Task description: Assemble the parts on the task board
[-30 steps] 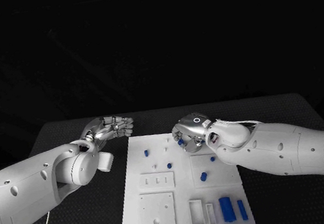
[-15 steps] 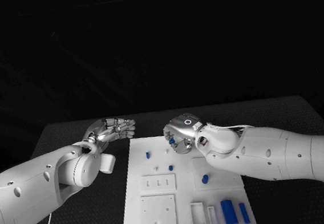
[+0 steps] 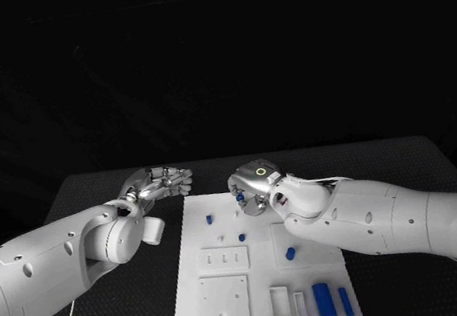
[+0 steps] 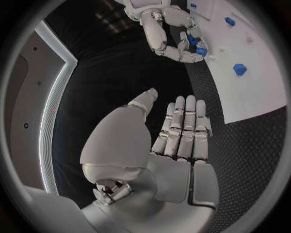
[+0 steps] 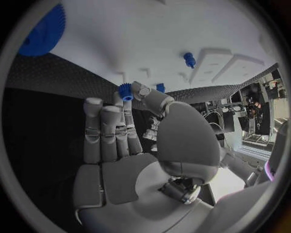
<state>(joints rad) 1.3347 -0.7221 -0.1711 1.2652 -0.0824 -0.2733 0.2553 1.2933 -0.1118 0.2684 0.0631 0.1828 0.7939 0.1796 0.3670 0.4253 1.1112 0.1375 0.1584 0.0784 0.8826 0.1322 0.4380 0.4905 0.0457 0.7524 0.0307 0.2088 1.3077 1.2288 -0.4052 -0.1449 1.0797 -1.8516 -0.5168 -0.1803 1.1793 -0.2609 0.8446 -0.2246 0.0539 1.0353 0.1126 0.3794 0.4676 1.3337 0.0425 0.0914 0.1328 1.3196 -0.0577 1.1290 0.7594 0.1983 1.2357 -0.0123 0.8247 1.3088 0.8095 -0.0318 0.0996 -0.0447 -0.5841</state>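
My right silver hand [image 3: 252, 189] has moved left along the far end of the white task board [image 3: 231, 284], pinching a small blue gear-like part [image 5: 125, 91]. My left silver hand [image 3: 160, 182], just beyond the board's far-left corner, remains empty, fingers extended together; I judge insertion still pending.

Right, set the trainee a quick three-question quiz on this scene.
1. True or false: the left hand holds a part.
2. The right hand pinches: A) a small blue part; B) a white block; C) nothing.
3. Fill in: the loose parts on the board are ___ in colour.

Key: 1 false; 2 A; 3 blue.
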